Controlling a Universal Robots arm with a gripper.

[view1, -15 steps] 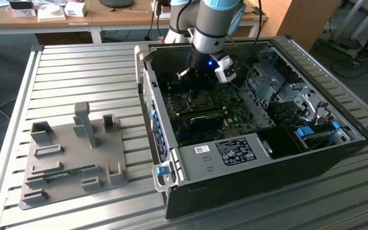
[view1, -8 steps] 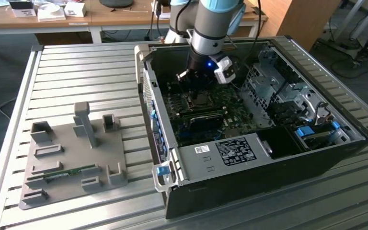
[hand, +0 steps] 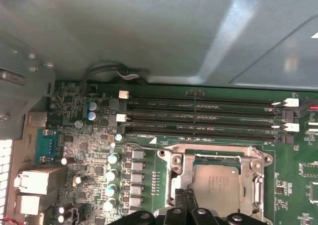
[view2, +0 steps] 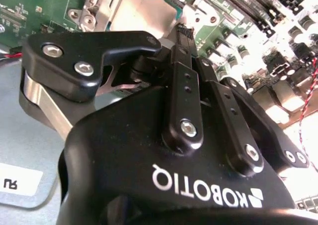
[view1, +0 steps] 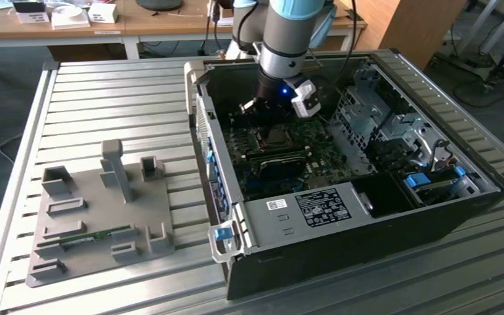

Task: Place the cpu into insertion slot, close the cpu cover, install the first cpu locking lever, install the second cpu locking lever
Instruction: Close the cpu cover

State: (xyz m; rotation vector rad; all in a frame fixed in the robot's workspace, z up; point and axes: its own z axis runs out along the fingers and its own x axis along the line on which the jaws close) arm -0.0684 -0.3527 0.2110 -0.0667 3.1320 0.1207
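Print shows in several places. White lettering runs upside down across the black body of the hand [view2: 183,29] in the second wrist view. A white sticker [view2: 15,183] with dark characters sits on the grey case wall beside it. In the exterior view, two white labels, one large [view1: 324,207] and one small [view1: 277,204], lie on a grey metal panel inside the open case [view1: 366,236]. The case rests on a slatted metal worktop [view1: 112,98]. Next to it, at the exterior view's left, stands one grey fixture tray [view1: 103,187] carrying a single memory stick [view1: 86,237]. The first wrist view shows the green motherboard [hand: 74,135] with four long black memory slots [hand: 198,116] lying side by side, several of them with white latches at their ends. The one cpu [hand: 216,183] lies flat in the insertion slot [hand: 195,161], its silver-grey top showing through the square window of the cover [hand: 174,175]. The cover appears to lie down over it, though its near edge is hidden behind the hand. The single arm reaches down into the case, and the hand hangs just above the socket's near edge. Its two fingers [hand: 185,201] are brought together tip to tip over the cover's rim. Nothing is pinched between them, and no larger object is in its grip.
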